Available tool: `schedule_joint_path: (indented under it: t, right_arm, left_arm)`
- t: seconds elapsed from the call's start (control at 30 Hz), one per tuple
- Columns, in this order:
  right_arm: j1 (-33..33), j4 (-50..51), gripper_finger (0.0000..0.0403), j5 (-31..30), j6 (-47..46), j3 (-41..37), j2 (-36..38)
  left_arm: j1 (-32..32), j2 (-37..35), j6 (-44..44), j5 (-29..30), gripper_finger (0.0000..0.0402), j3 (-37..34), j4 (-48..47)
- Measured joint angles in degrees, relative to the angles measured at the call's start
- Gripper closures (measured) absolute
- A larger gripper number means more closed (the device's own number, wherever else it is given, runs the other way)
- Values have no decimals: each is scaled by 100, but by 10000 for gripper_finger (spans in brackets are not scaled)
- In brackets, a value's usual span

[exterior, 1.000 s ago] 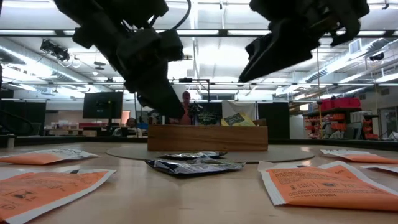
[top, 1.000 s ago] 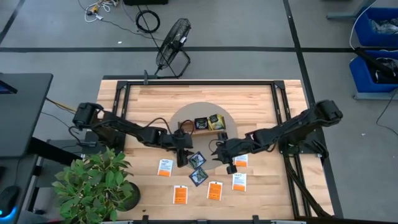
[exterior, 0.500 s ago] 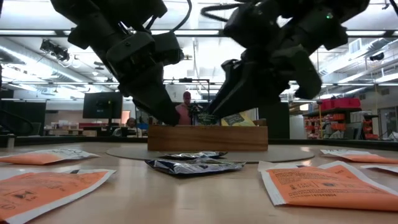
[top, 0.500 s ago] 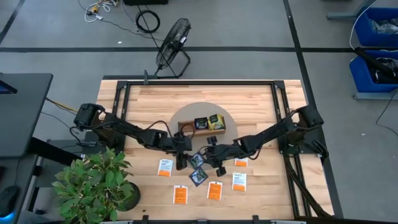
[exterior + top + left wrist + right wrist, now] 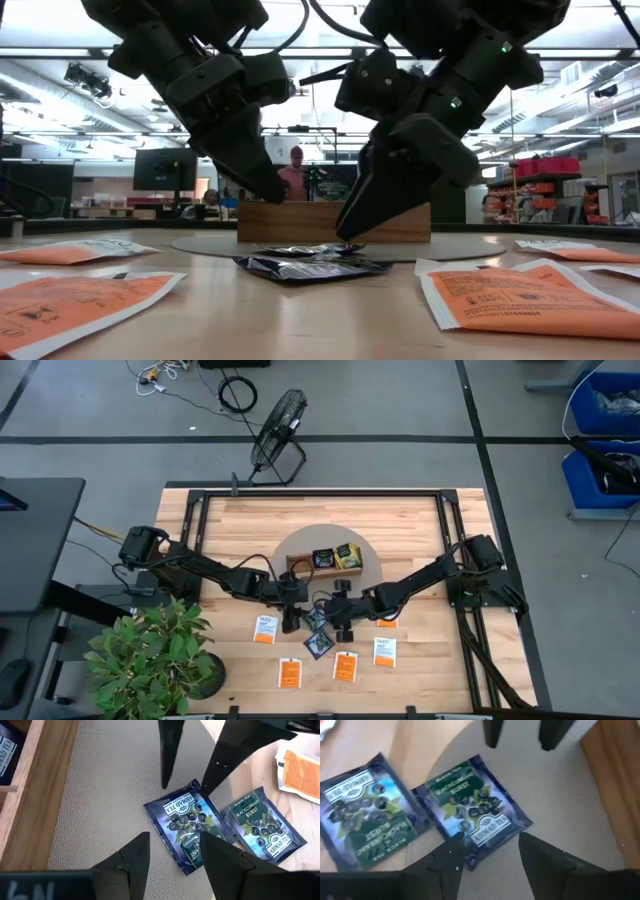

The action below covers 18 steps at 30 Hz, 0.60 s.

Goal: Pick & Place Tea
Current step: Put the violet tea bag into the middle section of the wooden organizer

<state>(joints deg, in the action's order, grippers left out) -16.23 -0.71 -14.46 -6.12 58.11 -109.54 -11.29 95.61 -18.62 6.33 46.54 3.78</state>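
Observation:
Two dark blue tea packets lie flat side by side. One [image 5: 187, 826] rests on the round grey mat's edge [image 5: 317, 617]. The other [image 5: 263, 826] rests on the wood [image 5: 320, 644]. My left gripper [image 5: 174, 840] is open, just above and to the left of the mat packet [image 5: 295, 615]. My right gripper [image 5: 491, 840] is open and low over the same packet [image 5: 476, 813] from its right [image 5: 338, 618]. In the low view its fingertips [image 5: 352, 225] stand just above the packets [image 5: 312, 265]. Both grippers are empty.
Orange and white-orange packets lie flat on the wood in front [image 5: 265, 628] [image 5: 290, 673] [image 5: 345, 665] [image 5: 385, 651] [image 5: 387, 620]. A wooden tray [image 5: 303, 566] on the mat holds two upright packets [image 5: 336, 556]. A potted plant [image 5: 155, 655] stands at the near left corner.
My right gripper has gone toward the table's left edge and down, from over the white-orange packets to close above the dark blue packet on the mat. It now faces my left gripper. The packets have not moved.

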Motion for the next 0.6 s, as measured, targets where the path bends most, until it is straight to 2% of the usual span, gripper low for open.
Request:
schedule_joint_path:
  t: [0.3, 0.6]
  right_arm:
    - [-13, 1, 209, -27, -197, -7, -39]
    - [-13, -29, 209, -138, 52, -7, -146]
  left_arm:
    - [0, 0, 175, 0, 223, 0, -23]
    - [0, 0, 236, 1, 223, 0, -18]
